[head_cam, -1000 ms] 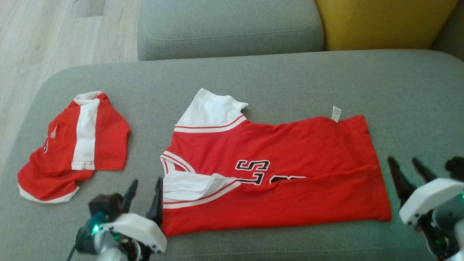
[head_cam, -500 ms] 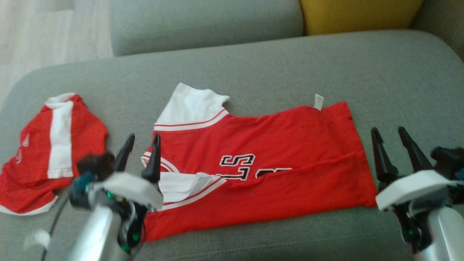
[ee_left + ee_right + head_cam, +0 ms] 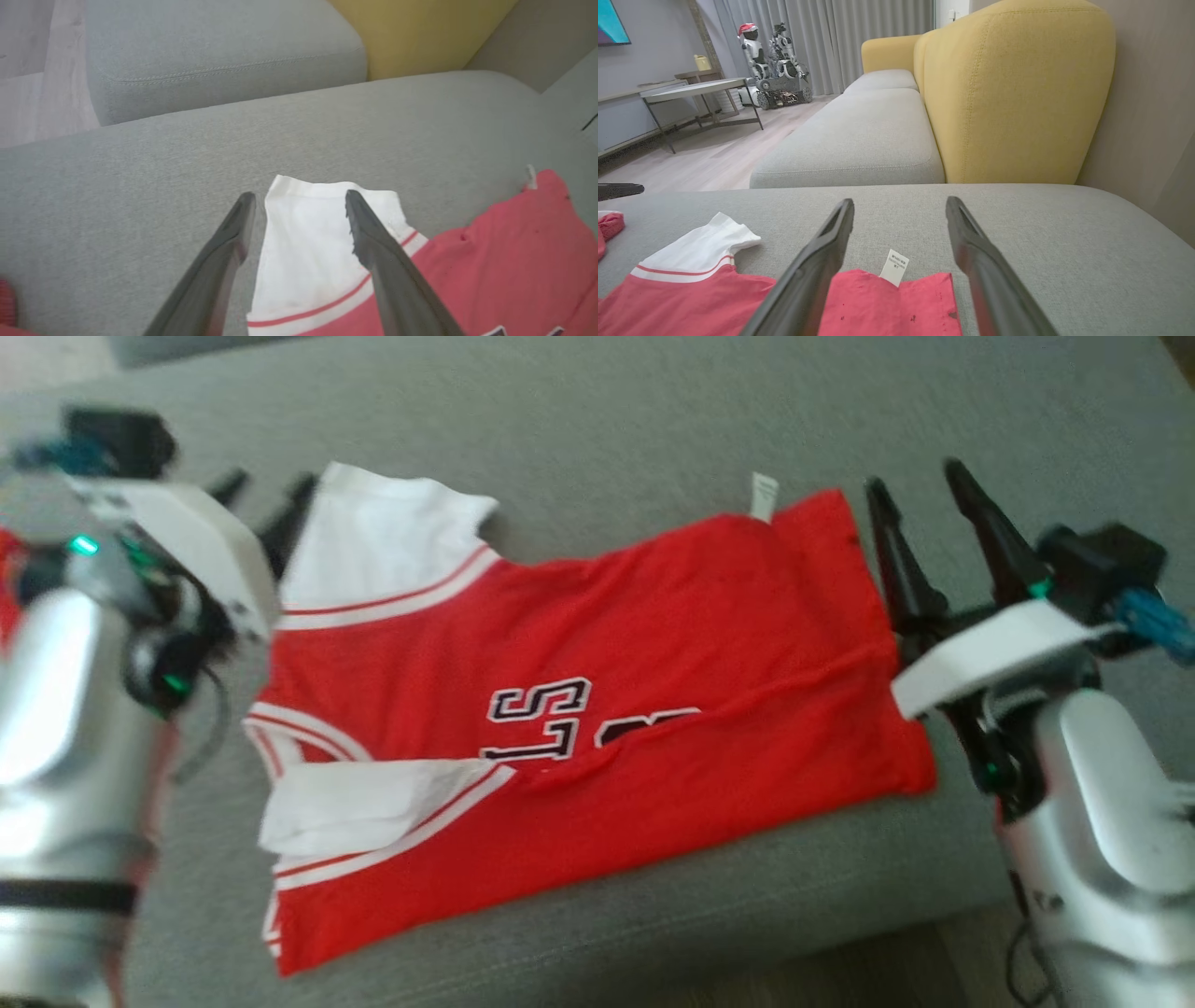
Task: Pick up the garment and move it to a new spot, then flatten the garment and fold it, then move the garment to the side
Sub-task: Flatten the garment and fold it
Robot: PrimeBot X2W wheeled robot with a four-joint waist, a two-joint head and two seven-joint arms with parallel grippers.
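The left fingers [image 3: 285, 518] [image 3: 224, 252] stand spread apart and hold nothing. In the left wrist view they straddle the outer edge of the jersey's white sleeve [image 3: 383, 537] [image 3: 303, 242], one finger over the cloth and the other over bare cushion; whether they touch the fabric cannot be told. The right fingers [image 3: 896, 560] [image 3: 817, 261] are likewise parted and empty. They sit just beside the hem end of the jersey [image 3: 653, 644] [image 3: 878, 303], and in the right wrist view the small white tag [image 3: 763, 497] [image 3: 895, 267] shows between them. The red jersey lies lengthwise on the grey sofa seat [image 3: 607, 411] [image 3: 1017, 224], close to its front edge, with the neck and sleeves toward the seat's left end and the hem toward its right end. The long edge nearest the front is folded up over the body and covers part of the black-and-white lettering [image 3: 541, 714]. The near sleeve [image 3: 355, 803] lies folded in on the chest. A second bit of red cloth [image 3: 609, 224] rests toward the seat's left end, and behind the seat stand another grey cushion [image 3: 210, 51] [image 3: 859, 140] and a yellow backrest [image 3: 420, 32] [image 3: 1017, 93].
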